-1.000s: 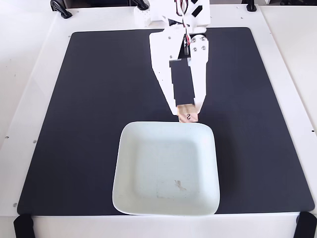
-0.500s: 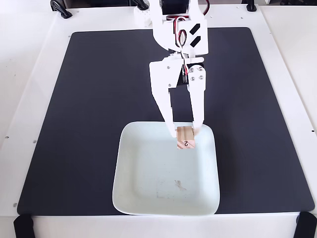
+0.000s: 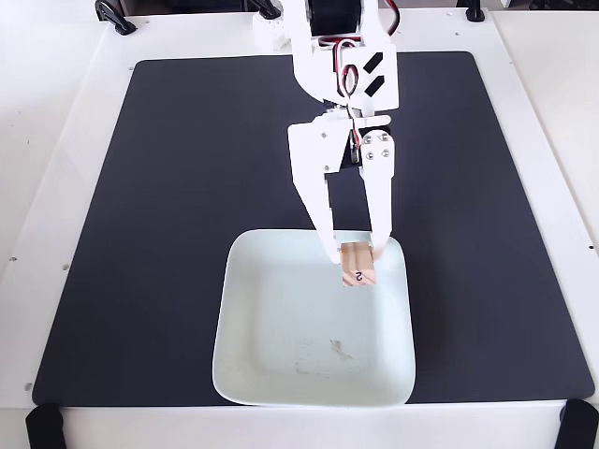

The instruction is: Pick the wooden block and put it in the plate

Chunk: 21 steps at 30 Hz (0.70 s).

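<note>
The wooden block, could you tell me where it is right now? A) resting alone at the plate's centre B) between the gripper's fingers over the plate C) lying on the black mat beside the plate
B: the wooden block sits between the gripper fingers, above the plate near its far rim.

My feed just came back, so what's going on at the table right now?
The arm's claw is shut on the wooden block and holds it over the far part of the plate, just inside the rim. The block's end, marked with a "2", points toward the camera. Whether the block touches the plate's surface cannot be told from the fixed view. The plate sits on a black mat, and the block has not been released.
</note>
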### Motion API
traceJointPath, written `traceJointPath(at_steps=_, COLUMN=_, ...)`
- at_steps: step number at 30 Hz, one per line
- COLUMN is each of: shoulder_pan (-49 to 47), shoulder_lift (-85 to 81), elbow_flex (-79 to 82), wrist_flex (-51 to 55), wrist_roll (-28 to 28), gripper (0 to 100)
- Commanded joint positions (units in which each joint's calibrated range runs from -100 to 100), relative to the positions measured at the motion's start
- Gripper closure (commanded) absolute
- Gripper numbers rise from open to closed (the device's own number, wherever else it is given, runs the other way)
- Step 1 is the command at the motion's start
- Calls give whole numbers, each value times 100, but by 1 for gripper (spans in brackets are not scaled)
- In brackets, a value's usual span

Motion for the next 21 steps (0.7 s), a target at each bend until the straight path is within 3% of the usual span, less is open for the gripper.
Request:
traceJointPath(at_steps=1, shoulder_pan=-214, shoulder_lift=-141, elbow_flex=58, wrist_flex=-53, wrist_roll=-30, gripper=99)
traceJointPath(at_steps=9, shoulder_pan=-214, shoulder_lift=-90, elbow_flex=76, wrist_flex=-62, wrist_roll=-30, gripper=99)
traceJointPath(at_steps=21, shoulder_pan=592, shoulder_lift=-124, elbow_flex=58, wrist_flex=-62, wrist_roll=18, gripper=99)
